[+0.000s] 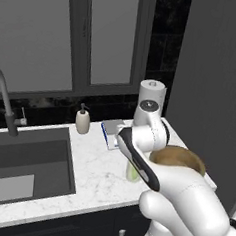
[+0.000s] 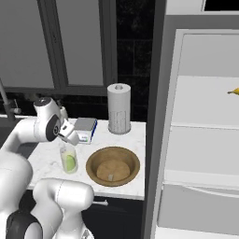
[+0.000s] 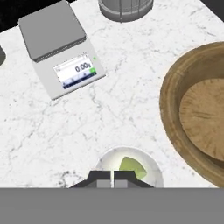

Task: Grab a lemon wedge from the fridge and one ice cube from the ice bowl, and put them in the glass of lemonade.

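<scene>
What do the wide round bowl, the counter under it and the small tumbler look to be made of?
The wide round brown bowl looks like wood, matte, with grain lines on its floor. The white counter looks like polished marble, going by its grey veins. The small clear tumbler seems to be glass: the green wedge shows through its wall.

I see a white marble counter (image 3: 131,74). On it stand the glass (image 2: 68,158) with the wedge (image 3: 131,168) inside, the wooden bowl (image 2: 113,166) just beside it, a scale (image 3: 59,48), a paper-towel roll (image 2: 119,108) and a soap dispenser (image 1: 82,120). A sink (image 1: 28,165) is set into it.
</scene>
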### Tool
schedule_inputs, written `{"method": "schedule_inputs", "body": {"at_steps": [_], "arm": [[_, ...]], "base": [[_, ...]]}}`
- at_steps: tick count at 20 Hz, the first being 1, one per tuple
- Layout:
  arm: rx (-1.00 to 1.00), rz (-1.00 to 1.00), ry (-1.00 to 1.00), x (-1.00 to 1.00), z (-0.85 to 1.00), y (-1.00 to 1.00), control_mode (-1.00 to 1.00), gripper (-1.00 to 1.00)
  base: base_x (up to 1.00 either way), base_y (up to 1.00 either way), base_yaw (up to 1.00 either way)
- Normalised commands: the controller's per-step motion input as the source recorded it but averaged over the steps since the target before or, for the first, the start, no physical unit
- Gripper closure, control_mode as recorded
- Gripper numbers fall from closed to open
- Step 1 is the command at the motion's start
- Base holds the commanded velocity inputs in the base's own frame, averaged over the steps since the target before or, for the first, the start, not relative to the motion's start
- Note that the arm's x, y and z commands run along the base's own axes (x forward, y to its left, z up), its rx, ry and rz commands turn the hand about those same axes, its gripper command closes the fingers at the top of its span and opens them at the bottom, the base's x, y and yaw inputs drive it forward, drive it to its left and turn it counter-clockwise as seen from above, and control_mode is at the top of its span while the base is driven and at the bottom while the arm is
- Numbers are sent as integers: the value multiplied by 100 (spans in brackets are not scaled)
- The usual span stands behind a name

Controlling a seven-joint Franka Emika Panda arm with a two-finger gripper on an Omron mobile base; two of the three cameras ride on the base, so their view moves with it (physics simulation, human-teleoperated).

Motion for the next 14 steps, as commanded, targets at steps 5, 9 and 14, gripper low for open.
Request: {"method": "schedule_inputs", "body": {"at_steps": [5,9,14], "arm": [[0,-3,0,25,-4,6,-100,100],[0,-2,0,12,-10,0,-100,100],[0,-1,0,-22,-2,0,-100,100]], "base": [[0,0,0],[0,0,0],[0,0,0]]}}
